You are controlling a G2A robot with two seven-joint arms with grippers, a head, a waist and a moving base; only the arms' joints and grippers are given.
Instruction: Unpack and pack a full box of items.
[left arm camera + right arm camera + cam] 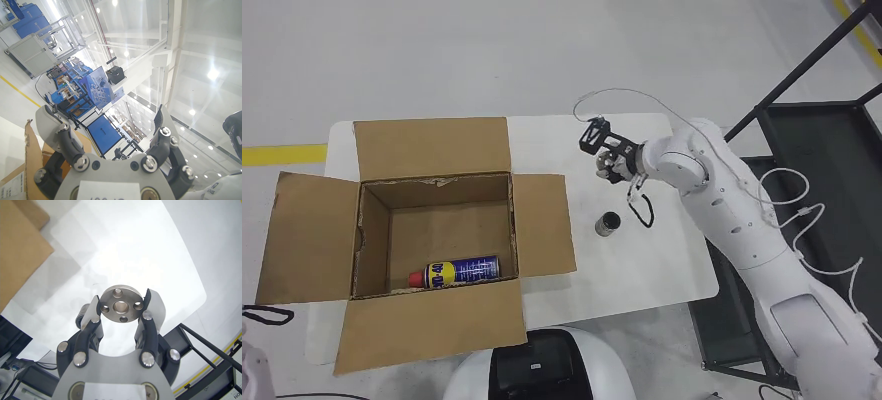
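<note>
The box (442, 225) is sitting on the left part of the table (642, 270), and the spray can (462, 270) is lying inside it along the near wall. The small cylinder (609, 224) is standing right of the box; behind it the right gripper (122, 306) is holding the flange (129, 299) above the table.

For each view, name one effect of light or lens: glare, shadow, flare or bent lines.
Top view: the box walls shade its floor beside the spray can. Left wrist view: ceiling lamps flare into streaks, and straight beams bow. Right wrist view: the table glares white behind the metal flange; its edge curves.
</note>
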